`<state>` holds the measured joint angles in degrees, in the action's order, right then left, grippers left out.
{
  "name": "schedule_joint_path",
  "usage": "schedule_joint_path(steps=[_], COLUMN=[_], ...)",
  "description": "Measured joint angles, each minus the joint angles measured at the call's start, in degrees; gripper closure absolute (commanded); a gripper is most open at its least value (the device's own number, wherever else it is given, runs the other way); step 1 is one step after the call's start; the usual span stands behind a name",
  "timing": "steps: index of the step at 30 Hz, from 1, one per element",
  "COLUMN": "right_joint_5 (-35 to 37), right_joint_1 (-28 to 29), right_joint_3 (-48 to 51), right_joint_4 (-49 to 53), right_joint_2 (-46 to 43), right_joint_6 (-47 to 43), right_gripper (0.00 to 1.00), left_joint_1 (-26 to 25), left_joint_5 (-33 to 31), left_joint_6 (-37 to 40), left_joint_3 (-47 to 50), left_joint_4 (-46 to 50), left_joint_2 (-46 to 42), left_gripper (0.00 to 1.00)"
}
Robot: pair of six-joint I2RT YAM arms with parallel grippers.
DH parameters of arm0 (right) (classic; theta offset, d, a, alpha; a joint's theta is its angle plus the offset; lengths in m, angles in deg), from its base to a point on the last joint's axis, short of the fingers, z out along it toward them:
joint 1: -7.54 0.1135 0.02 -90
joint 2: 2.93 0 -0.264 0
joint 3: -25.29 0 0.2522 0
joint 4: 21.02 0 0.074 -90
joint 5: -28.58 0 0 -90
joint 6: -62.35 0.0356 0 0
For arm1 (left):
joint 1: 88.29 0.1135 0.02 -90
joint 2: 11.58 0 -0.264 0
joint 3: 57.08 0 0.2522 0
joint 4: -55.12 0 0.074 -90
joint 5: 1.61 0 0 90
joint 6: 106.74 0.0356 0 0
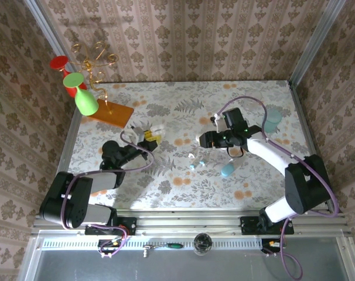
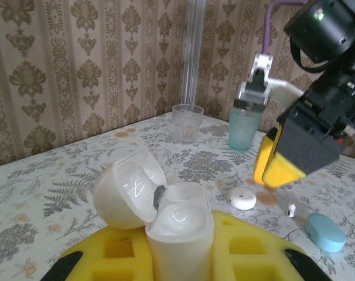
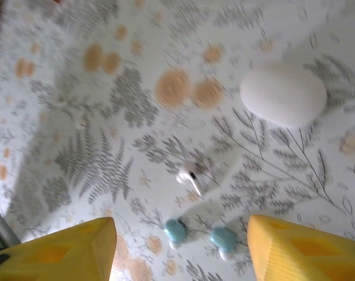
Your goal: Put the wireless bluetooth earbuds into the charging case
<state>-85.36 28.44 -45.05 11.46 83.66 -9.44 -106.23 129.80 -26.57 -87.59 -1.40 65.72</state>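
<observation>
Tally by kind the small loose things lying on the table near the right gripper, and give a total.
teal-tipped earbuds: 2
white stem earbud: 1
white egg-shaped item: 1
light-blue capsule: 1
Total: 5

Charging case (image 2: 178, 234) base cut off below
</observation>
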Motion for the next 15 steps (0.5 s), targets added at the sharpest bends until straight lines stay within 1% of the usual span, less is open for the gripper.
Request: schedule_joint_path(steps=[2,4,7,11,15], right_joint_5=[0.24,0.20,0.66,3.23,8.00], right_joint_1=[0.04,0.15,0.55,0.68,-0.07], right_joint_3=[-0.15,-1.38,-4.09,-4.52,-4.52], right_joint_4=[1.70,3.65,5.79,8.09,10.84], right_joint_2=[0.98,2.64,6.58,8.50,8.39], right_joint_6=[-0.22,-0.59,-1.57,-1.70,-1.81], right_gripper=[0.39,0.41,0.48,0.50,0.50], left_joint_1=[0.37,0.42,0.42,0.46,0.39], left_joint_5=[0.39,0.48,0.59,-0.33,-2.36], left_joint_6=[-0.09,0.02,0.76,1.57,3.50], left_joint_3=[0.68,1.22,1.36,1.38,1.31], left_joint_4=[0.52,1.81,5.27,11.56,20.59], left_joint_2=[-1.25,-2.73,-5.53,-10.88,-17.11], left_gripper=[1.00,1.00,1.00,1.00,1.00])
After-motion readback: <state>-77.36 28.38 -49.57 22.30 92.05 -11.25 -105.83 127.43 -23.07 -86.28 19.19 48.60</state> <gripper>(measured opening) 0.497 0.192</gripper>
